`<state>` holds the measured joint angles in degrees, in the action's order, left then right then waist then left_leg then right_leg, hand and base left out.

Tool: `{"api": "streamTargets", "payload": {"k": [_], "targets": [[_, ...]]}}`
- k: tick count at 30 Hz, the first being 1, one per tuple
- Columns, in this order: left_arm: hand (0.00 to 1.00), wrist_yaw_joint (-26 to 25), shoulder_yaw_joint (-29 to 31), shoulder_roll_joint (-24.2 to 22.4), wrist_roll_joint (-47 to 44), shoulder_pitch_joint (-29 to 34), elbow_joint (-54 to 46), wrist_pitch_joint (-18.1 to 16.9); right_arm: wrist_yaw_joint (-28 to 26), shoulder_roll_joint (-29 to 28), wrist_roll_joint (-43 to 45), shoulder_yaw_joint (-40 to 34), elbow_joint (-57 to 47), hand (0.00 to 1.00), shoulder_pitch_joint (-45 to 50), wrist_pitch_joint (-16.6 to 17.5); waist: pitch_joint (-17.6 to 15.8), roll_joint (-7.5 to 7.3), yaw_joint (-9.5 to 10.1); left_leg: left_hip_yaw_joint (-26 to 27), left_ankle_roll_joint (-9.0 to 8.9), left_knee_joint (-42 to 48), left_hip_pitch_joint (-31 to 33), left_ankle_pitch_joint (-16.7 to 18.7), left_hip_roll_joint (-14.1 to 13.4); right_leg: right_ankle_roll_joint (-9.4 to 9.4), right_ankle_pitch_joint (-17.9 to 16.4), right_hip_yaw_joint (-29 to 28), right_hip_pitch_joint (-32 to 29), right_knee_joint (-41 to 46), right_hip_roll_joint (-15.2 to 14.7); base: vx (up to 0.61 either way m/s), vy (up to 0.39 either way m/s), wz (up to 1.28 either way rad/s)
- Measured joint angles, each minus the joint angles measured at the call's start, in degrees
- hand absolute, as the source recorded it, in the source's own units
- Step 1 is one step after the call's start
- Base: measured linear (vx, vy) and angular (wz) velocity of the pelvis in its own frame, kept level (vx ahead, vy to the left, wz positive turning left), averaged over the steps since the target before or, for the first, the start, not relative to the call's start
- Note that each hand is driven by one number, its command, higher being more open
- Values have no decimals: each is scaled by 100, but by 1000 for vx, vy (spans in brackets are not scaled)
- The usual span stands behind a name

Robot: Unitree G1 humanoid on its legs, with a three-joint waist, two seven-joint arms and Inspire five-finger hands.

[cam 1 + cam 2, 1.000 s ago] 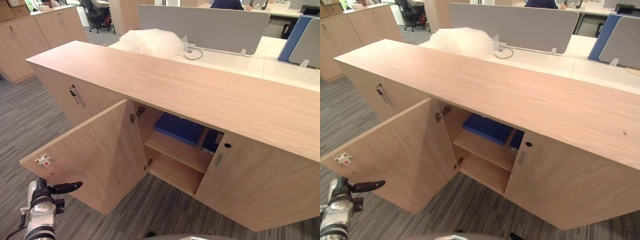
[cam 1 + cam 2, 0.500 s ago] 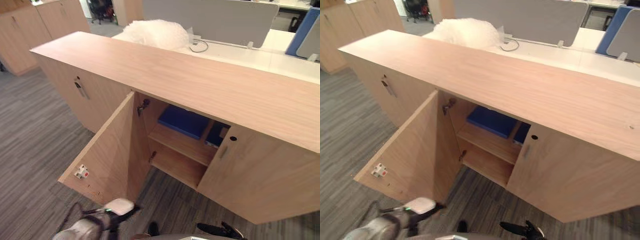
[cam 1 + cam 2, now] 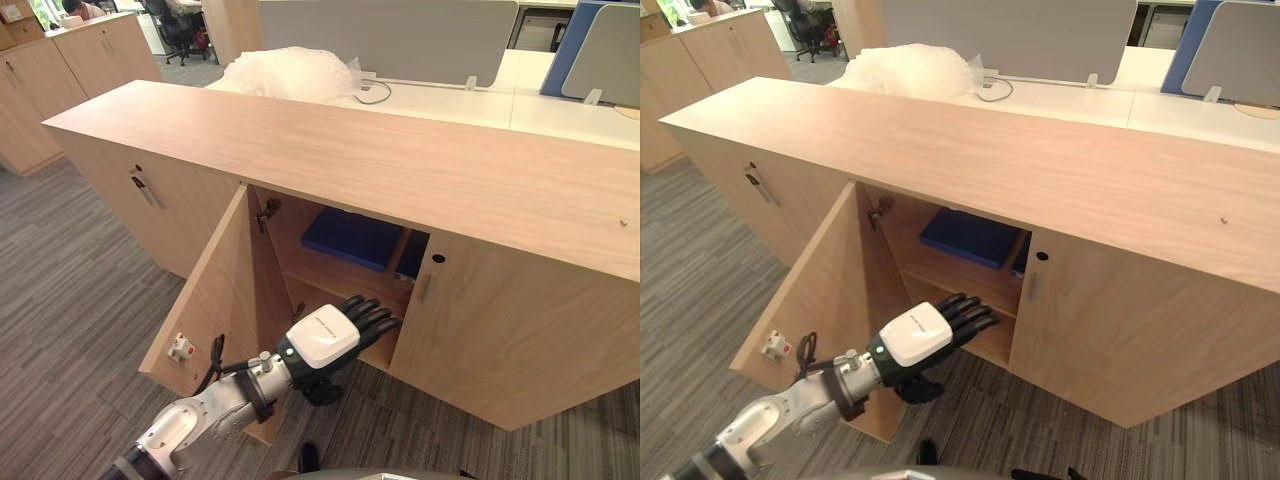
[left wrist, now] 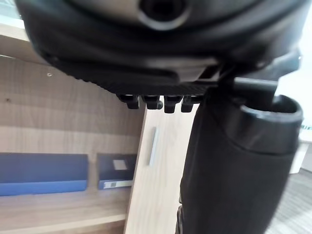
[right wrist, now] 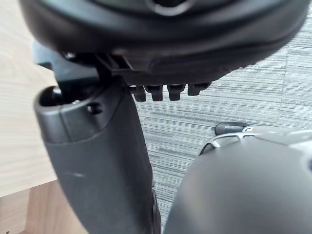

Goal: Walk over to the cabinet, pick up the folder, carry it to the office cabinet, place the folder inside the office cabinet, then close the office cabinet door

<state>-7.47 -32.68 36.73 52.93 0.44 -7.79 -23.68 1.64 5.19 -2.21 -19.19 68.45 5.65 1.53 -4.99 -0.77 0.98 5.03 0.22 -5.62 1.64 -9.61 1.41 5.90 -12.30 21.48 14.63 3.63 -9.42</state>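
While the right hand [image 5: 97,161] hangs low over the grey carpet floor [image 5: 234,102], fingers [image 5: 168,90] loose and holding nothing, the action is out front. The left hand [image 3: 322,340] is at the mouth of the cabinet [image 3: 400,170], low down, just beside the hinged edge of the open door [image 3: 225,300]. I can't tell whether it touches the wood. Its fingers [image 3: 365,312] are stretched out and released, pointing into the opening, nothing in them.

The door stands swung well out to the left, with a small white and red catch [image 3: 181,349] on its inner face. Past it there's the inside of the cabinet. On the shelf [image 3: 340,280] the blue folder [image 3: 352,238] lies flat in the upper compartment, and it's in, no question. Just right of it sits a second blue item [image 3: 413,258], partly hidden behind the right door [image 3: 510,340]. That right door is closed, its slim handle [image 3: 425,288] near the inner edge. In the left wrist view the two blue pieces lie side by side on the shelf, with a narrow gap between them.

Beyond the cabinet's bare wooden top is a white surface [image 3: 440,100]. It carries a heap of bubble wrap [image 3: 290,72] in front of a grey divider [image 3: 385,38].
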Motion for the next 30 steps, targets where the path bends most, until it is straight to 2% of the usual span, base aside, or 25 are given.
{"api": "streamTargets", "payload": {"k": [4, 7, 12, 14, 18, 20, 23, 25, 26, 27, 29, 30], "targets": [[100, -2, -109, -9, -68, -8, 317, 73, 25, -106, 4, 0, 63, 100, -119, 1, -29, -169, -1, -61, 0, 2, -17, 1, -8, 4, -1, 35, 12, 77, 41, 57, -34, 8], [100, 37, -306, -71, -70, 90, 655, 169, 29, -125, 3, -45, 166, 100, -223, 2, -39, -212, -18, -80, -8, 2, -32, 6, -20, 2, 3, 53, 18, 131, 51, 26, -14, 8], [100, 243, -759, -500, -178, 234, 1163, 160, 38, -166, 2, -455, 233, 100, -255, -13, -42, -166, -47, -99, -21, -1, -49, 16, -60, 1, 4, 61, 35, 131, 79, -25, 3, -2], [100, 350, -923, -715, -241, 317, 1263, 129, 76, -158, 2, -500, 235, 100, -230, -21, -60, -123, -130, -100, -79, -1, -47, 48, -95, -1, 6, 61, 34, 125, 91, -62, 16, -2], [100, 500, -1051, -1017, -503, 366, 1362, 97, 135, -149, 4, -657, 234, 100, -114, -24, -76, -64, -162, -99, -94, -2, -26, 37, -110, -4, 2, 69, 49, 41, 114, -61, 10, -1], [100, 746, -1126, -1141, -965, 423, 1369, 131, 163, -153, 5, -674, 226, 100, -16, -34, -73, -59, -161, -105, -95, -1, -20, 26, -99, -4, -7, 96, 56, 1, 107, -23, 5, 1], [100, 1671, -1120, -1327, -2710, 734, 1379, 444, 175, -184, 4, -785, 219, 100, 67, -102, -72, -79, -170, -181, -60, 0, 30, -36, -18, 34, -31, 188, 56, 1, 66, 13, 5, 12], [100, 1865, -1061, -1372, -3231, 917, 1402, 579, 174, -196, 0, -785, 222, 100, 60, -134, -69, -109, -168, -257, -25, 1, 58, -61, 32, 56, -41, 264, 67, 18, 39, 52, -3, 26], [100, 1988, -818, -1456, -3787, 1227, 1421, 763, 146, -204, -5, -781, 223, 100, 2, -177, -79, -135, -162, -305, -14, 2, 63, -68, 60, 66, -45, 331, 76, 55, 24, 50, -7, 23], [100, 1999, -750, -1480, -3869, 1291, 1431, 795, 142, -204, -5, -780, 223, 100, -7, -180, -79, -136, -159, -310, -14, 2, 62, -69, 62, 67, -44, 336, 76, 64, 24, 48, -9, 17], [100, 2097, -73, -1733, -5027, 1704, 1667, 1176, 93, -211, -14, -761, 223, 100, -86, -234, -100, -176, -101, -382, -11, 2, 64, -71, 68, 70, -42, 386, 85, 116, 37, 24, -10, 15], [100, 2103, 101, -1801, -5190, 1766, 1769, 1241, 88, -212, -17, -761, 225, 100, -92, -248, -98, -189, -96, -392, -11, 2, 63, -72, 67, 70, -41, 396, 90, 123, 34, 13, -4, 14]]}}
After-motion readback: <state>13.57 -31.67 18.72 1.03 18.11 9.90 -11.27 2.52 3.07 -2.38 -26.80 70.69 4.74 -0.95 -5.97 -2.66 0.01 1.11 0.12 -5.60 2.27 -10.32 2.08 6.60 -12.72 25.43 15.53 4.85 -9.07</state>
